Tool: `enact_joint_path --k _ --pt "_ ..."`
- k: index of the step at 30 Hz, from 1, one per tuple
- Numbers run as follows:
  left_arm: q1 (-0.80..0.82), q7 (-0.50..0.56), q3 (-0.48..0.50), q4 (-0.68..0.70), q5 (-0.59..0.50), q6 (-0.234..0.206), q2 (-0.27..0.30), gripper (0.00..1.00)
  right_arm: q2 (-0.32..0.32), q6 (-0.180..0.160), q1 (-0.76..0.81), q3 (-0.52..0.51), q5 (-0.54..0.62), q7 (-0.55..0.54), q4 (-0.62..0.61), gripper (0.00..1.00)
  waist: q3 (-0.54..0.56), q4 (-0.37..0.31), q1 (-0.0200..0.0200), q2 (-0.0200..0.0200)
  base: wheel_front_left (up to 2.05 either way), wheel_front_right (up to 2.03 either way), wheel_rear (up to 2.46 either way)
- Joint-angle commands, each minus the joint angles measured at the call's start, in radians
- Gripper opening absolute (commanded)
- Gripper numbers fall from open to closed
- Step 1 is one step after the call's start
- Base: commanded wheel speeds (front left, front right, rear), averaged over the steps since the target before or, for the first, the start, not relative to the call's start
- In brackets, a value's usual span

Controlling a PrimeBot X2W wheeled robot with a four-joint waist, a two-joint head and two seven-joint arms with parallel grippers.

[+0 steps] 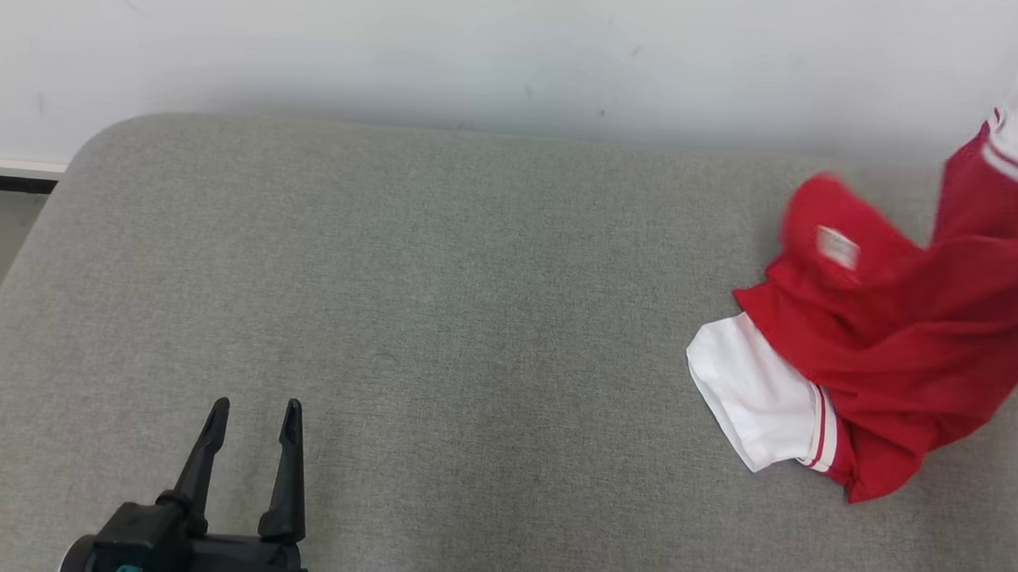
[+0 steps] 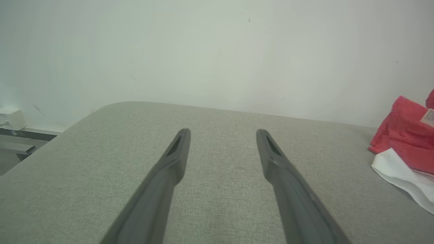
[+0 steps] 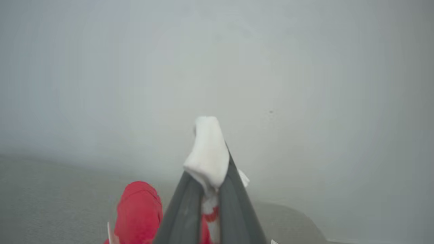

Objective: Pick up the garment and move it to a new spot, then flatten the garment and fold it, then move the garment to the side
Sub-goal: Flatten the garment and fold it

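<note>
Grey woven fabric covers the worktop [image 1: 474, 319], whose far edge runs along a pale wall [image 1: 483, 48]. Near the front left corner the left end effector [image 1: 255, 408] hovers released, its two dark fingers [image 2: 176, 152] spread wide with nothing between them. By the right edge sits the garment [image 1: 897, 333], red with white sleeves, bunched up. One white sleeve [image 1: 755, 392] lies on the fabric surface while the cloth beyond it rises off the surface toward the right. The right end effector [image 3: 213, 183] is clenched on a white fold [image 3: 206, 152] of the garment.
</note>
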State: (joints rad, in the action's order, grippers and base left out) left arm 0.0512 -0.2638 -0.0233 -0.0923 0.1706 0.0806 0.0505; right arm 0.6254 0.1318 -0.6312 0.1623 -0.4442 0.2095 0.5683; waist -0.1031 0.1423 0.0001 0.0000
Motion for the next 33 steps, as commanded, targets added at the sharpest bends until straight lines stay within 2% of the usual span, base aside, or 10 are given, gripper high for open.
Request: enact_joint_path --k 1,8,14,15,19,24,29,30,31,33 --pt "-0.021 -0.001 -0.004 0.002 0.002 -0.002 0.0 1.0 -0.029 -0.003 0.003 0.017 0.009 -0.011 -0.039 0.0 0.018 0.014 -0.0001 0.0 0.0 0.0 0.0" --pt "-0.042 -0.001 -0.007 0.012 -0.002 -0.01 0.0 1.0 -0.182 -0.003 0.042 0.116 0.033 -0.06 -0.209 0.0 0.047 0.054 -0.0001 0.0 0.0 0.0 0.0" --pt "-0.039 -0.001 -0.004 0.012 0.001 -0.003 0.0 1.0 -0.339 -0.003 0.038 0.245 0.04 -0.075 -0.259 0.0 0.037 0.092 -0.0001 0.0 0.0 0.0 0.0" --pt "-0.039 -0.001 -0.004 0.012 0.001 -0.003 0.0 1.0 -0.339 -0.003 0.038 0.245 0.04 -0.075 -0.259 0.0 0.037 0.092 -0.0001 0.0 0.0 0.0 0.0" --pt "-0.024 0.0 -0.016 0.008 0.012 -0.005 0.0 1.0 -0.437 -0.003 0.042 0.383 0.033 -0.067 -0.236 0.0 0.019 0.122 -0.0001 0.0 0.0 0.0 0.0" --pt "-0.016 0.0 -0.03 0.003 0.029 -0.012 0.0 1.0 -0.525 -0.003 0.075 0.556 0.018 -0.034 -0.171 0.0 -0.003 0.158 -0.0001 0.0 0.0 0.0 0.0" --pt "-0.008 -0.001 -0.041 -0.005 0.041 -0.019 0.0 1.0 -0.551 -0.003 0.117 0.696 -0.041 -0.011 -0.066 0.0 -0.014 0.177 -0.0001 0.0 0.0 0.0 0.0" --pt "-0.007 -0.001 -0.042 -0.006 0.042 -0.02 0.0 1.0 -0.556 -0.003 0.122 0.712 -0.05 -0.002 -0.046 0.11 -0.014 0.178 -0.0001 0.0 0.0 0.0 0.0" --pt "-0.007 -0.001 -0.041 -0.007 0.041 -0.022 0.0 1.0 -0.559 -0.003 0.123 0.722 -0.064 0.004 -0.03 1.0 -0.015 0.176 -0.0001 0.0 0.0 0.0 0.0" --pt "-0.009 -0.001 -0.041 -0.009 0.043 -0.026 0.0 1.0 -0.559 -0.003 0.113 0.732 -0.078 0.02 -0.004 1.0 -0.013 0.167 -0.0001 0.0 0.0 0.0 0.0"
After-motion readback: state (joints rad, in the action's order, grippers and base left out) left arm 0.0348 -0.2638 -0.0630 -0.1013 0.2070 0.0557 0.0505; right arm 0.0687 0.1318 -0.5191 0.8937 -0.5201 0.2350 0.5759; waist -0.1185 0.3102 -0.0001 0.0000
